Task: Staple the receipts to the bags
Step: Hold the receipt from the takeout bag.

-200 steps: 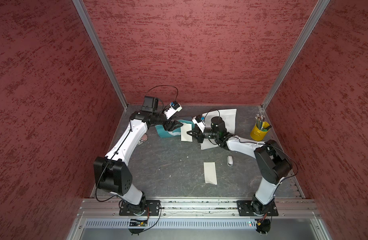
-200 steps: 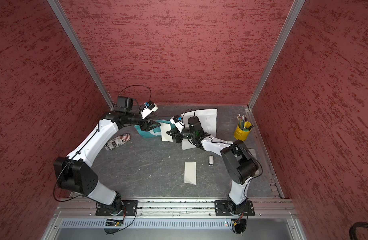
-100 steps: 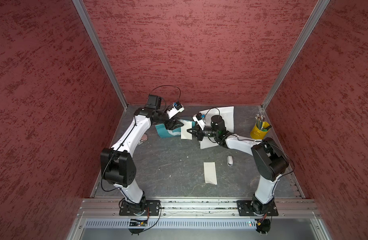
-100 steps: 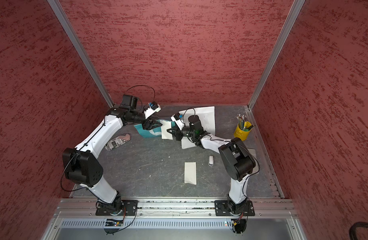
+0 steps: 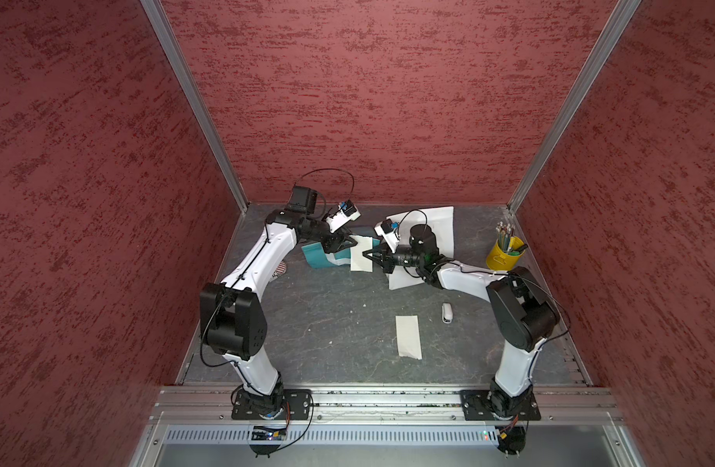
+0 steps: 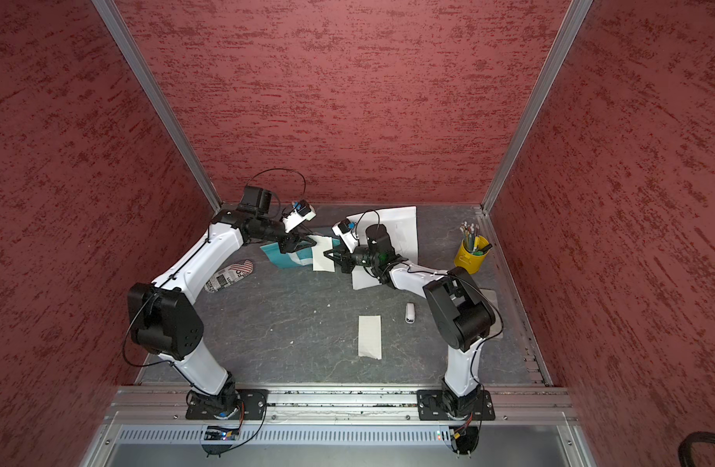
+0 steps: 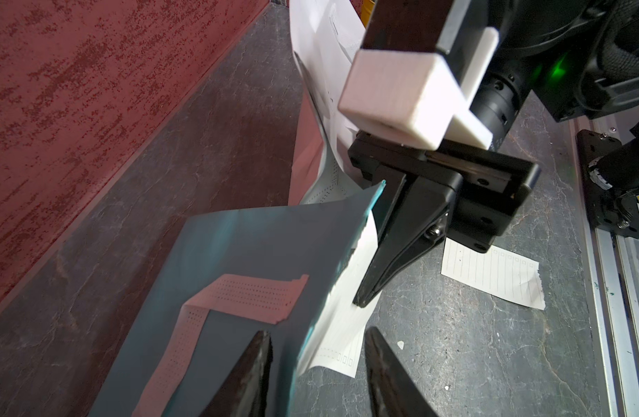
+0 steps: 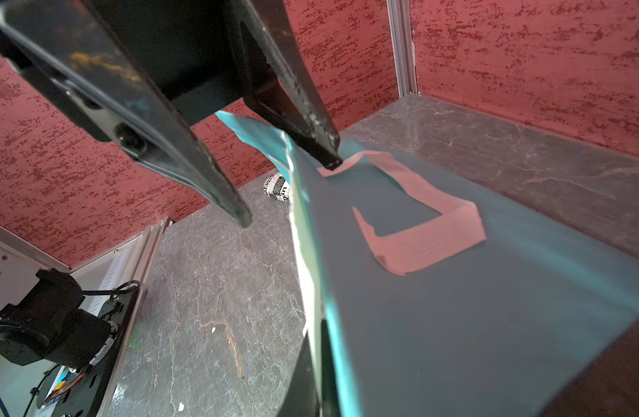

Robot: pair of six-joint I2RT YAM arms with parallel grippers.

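Two changes since a second ago: the left arm's elbow sits further in, and the left fingers (image 7: 251,375) stand narrower. They are not yet closed and straddle the raised edge of the teal bag (image 7: 256,245). Right fingers (image 7: 401,238) clamp that edge together with a receipt (image 7: 341,325). Receipt's long axis runs near-to-far across the table (image 5: 327,323). Second receipt (image 5: 408,337) lies likewise, flat, well apart. Bag smooth, matte; strap (image 7: 238,294) perforated; paper thin, faintly lined. White bag (image 5: 438,226) at back.

No legible text (pouch (image 6: 228,276) print blurred)
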